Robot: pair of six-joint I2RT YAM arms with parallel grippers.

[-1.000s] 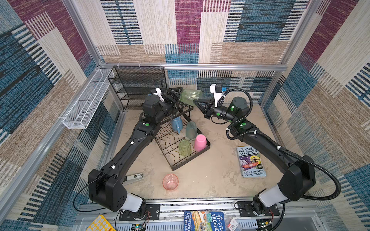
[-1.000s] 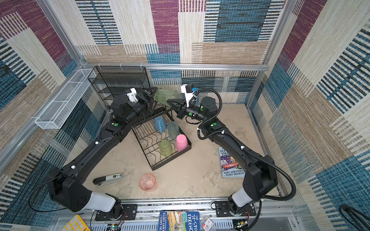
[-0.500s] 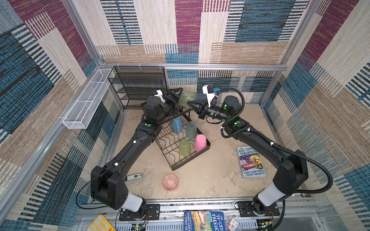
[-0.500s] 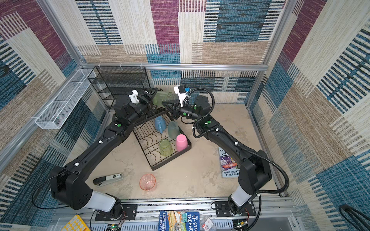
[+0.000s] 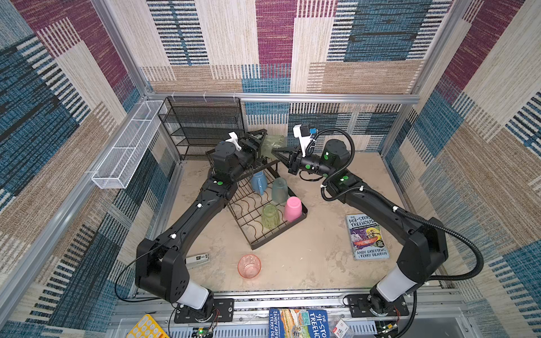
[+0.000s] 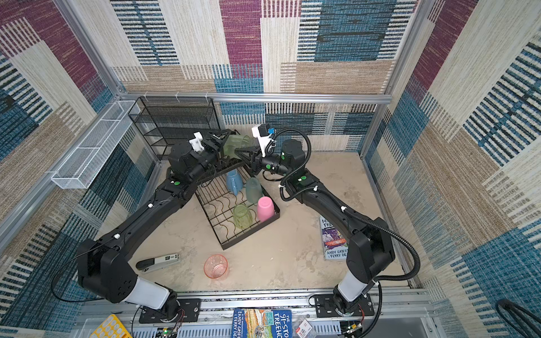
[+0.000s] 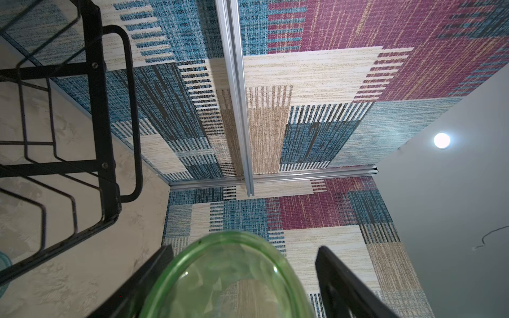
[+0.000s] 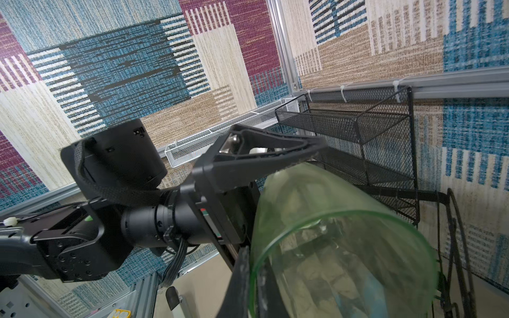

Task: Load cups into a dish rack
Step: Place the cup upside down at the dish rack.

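Note:
A translucent green cup point(image 5: 274, 144) point(image 6: 236, 144) hangs on its side above the back end of the black wire dish rack point(image 5: 254, 242) point(image 6: 229, 244). My right gripper point(image 5: 275, 151) point(image 8: 252, 264) is shut on the green cup point(image 8: 330, 247), pinching its rim wall. My left gripper point(image 5: 264, 146) point(image 7: 243, 249) is open, with its jaws on either side of this cup's point(image 7: 228, 280) body and one finger clearly apart from it. In the rack's lower tray stand a blue mug point(image 5: 259, 181), a grey-teal cup point(image 5: 279, 190), an opaque pink cup point(image 5: 292, 208) and a second green cup point(image 5: 270, 216). A translucent pink cup point(image 5: 249, 265) stands on the table in front.
A black mesh shelf unit point(image 5: 205, 125) stands against the back wall, right behind the left gripper. A white mesh trough point(image 5: 126, 146) hangs on the left wall. A book point(image 5: 367, 237) lies at the right and a stapler point(image 5: 197, 259) near the left arm's base.
My right gripper has carried the green cup leftward, into my left gripper's jaws. The left jaws have narrowed somewhat round the cup.

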